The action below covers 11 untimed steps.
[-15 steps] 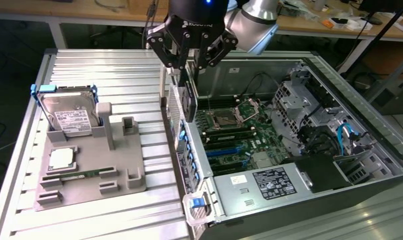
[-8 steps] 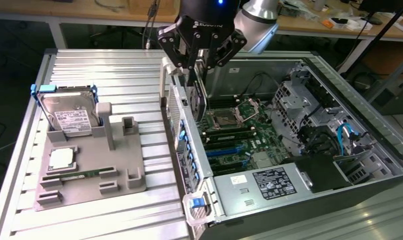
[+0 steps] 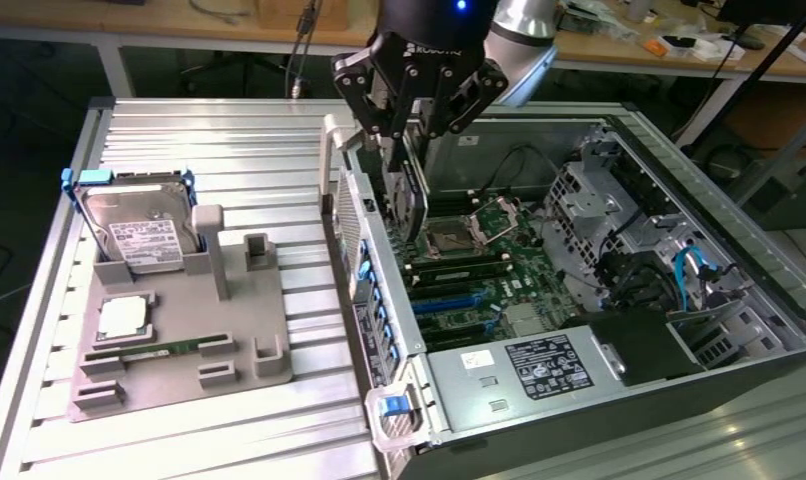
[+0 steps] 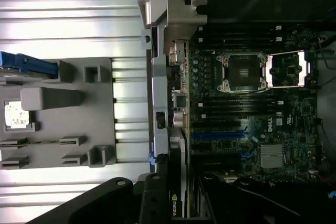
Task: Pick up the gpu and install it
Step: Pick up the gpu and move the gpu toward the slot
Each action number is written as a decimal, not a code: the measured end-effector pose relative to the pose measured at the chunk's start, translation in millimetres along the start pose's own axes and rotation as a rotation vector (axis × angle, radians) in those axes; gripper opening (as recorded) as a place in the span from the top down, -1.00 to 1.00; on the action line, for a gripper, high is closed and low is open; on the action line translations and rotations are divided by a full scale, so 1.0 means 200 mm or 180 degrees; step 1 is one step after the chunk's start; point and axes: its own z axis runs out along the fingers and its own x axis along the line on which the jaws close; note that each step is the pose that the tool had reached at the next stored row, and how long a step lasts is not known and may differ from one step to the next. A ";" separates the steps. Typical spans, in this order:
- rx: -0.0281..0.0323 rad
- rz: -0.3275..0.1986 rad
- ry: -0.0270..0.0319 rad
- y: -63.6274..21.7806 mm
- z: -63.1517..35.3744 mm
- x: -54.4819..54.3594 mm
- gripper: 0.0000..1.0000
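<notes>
Gripper [image 3: 410, 135] pinches the gpu [image 3: 410, 205] edge-down over the open computer case [image 3: 617, 425]; seating well likely needs it square above the blue expansion slot [image 3: 446, 299].

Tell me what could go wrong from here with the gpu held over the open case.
1. The gpu, held edge-down in the gripper, hangs close beside the rear wall of the case. Its bracket could catch there if it is lowered.
2. It looks nearer the blue slots than the open CPU socket. Lowering it here might strike the rear wall rather than seat the card.
</notes>
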 end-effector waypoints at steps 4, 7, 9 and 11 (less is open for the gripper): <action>0.0000 0.0000 0.0000 0.001 0.001 -0.03 0.47; 0.0000 0.0000 0.0000 0.001 0.001 -0.05 0.47; 0.0000 0.0000 0.0000 0.002 0.002 -0.07 0.47; 0.0000 0.0000 0.0000 0.002 0.002 -0.08 0.47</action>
